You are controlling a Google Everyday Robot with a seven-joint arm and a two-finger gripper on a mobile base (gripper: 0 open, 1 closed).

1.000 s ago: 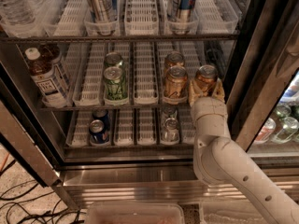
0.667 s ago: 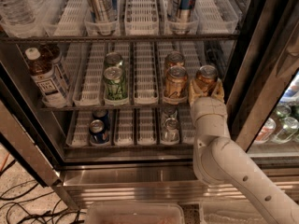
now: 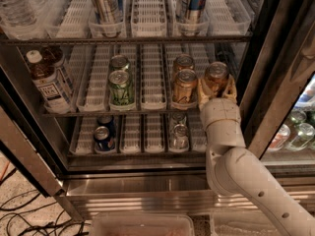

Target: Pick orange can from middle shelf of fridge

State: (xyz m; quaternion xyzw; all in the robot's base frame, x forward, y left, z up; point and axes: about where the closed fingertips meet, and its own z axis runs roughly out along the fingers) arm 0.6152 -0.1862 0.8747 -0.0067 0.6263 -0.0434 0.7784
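Item: tall display fridge [image 3: 263, 77], dark frame, white-laned racks, stainless steel base [image 3: 147, 193].

Middle shelf [image 3: 147, 111], dark-edged rack with white slatted lanes:
- Far-left lane: brown tea bottle [image 3: 47, 80], white cap, pale label.
- Third lane from left: green aluminium can [image 3: 121, 87] at the front, and a second can behind it, colour unclear.
- Right of centre: two copper-orange cans [image 3: 185, 85] in file.
- Rightmost lane, front: small copper-orange aluminium drink can with silver lid, the orange can [image 3: 216, 75], upright.

Gripper [image 3: 216, 89], cream two-finger type on a white jointed arm [image 3: 231, 156] rising from the lower right: set at the orange can, one finger on each side. The fingers [image 3: 204, 96] appear to pinch the can's walls, which is lifted just off its lane.

Upper rack: tall slim cans [image 3: 106, 1] and a clear plastic bottle [image 3: 15, 6].

Lower rack: blue can [image 3: 102, 134] and silver can [image 3: 180, 134].

Floor, lower left: dark cables [image 3: 19, 215].
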